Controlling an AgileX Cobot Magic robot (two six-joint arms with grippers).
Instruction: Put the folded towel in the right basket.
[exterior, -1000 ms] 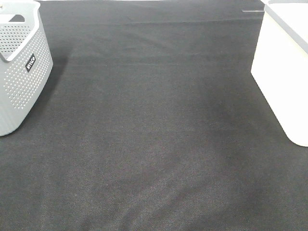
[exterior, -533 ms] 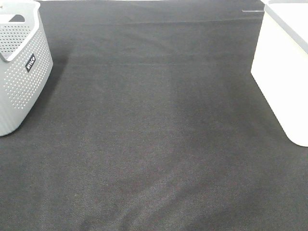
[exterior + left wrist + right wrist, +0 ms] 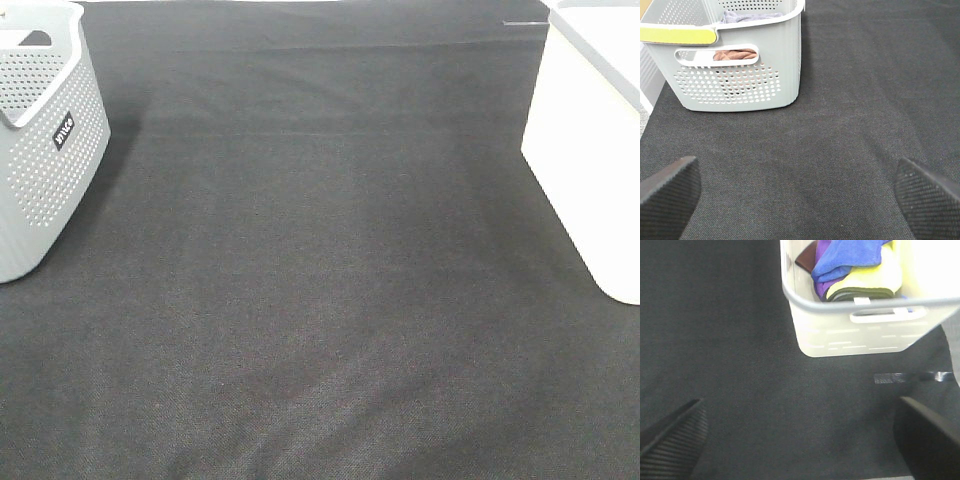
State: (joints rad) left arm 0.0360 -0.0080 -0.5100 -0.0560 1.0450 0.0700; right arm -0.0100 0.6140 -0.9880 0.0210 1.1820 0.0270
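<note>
A black cloth-covered table (image 3: 320, 300) fills the overhead view. At its far left stands a grey perforated basket (image 3: 45, 150) with a small dark label on its side. At the far right stands a white basket (image 3: 590, 150), only partly in frame. Neither arm appears in the overhead view, and the cloth between the two baskets is bare.

The left wrist camera looks across the cloth toward the grey basket (image 3: 735, 65), which has a yellow-green strip along its rim. Inside it, a brown cloth (image 3: 735, 54) shows through the handle slot and a grey-blue cloth (image 3: 747, 16) lies near the top. The left gripper (image 3: 800, 192) has its two dark textured fingers (image 3: 667, 192) spread wide apart, with nothing between them.

The right wrist camera faces the white basket (image 3: 860, 335). Folded towels (image 3: 855, 267) sit stacked inside it: blue on top, with purple, yellow and a dark brown one beside them. The right gripper (image 3: 800, 440) is also spread wide, its fingers (image 3: 927, 435) at the picture's edges, empty. A strip of grey tape (image 3: 912, 377) lies on the cloth near the white basket.
</note>
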